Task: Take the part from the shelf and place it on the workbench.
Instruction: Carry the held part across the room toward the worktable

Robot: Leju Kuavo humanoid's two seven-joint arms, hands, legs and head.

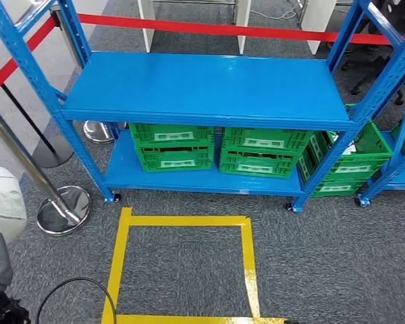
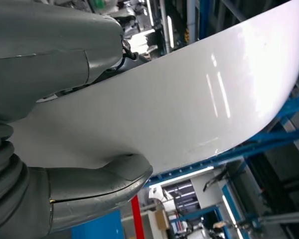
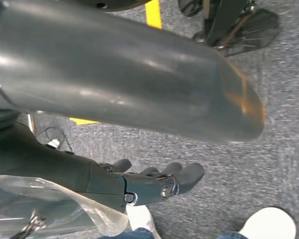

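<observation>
white part (image 2: 185,104) in left hand (image 2: 46,124)

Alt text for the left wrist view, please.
The left hand grips a large, glossy white curved part, thumb beneath and fingers over its far edge. Behind it are blue shelf beams and blurred workshop clutter.

white part (image 2: 185,99) cut off by frame, maybe curved
</observation>
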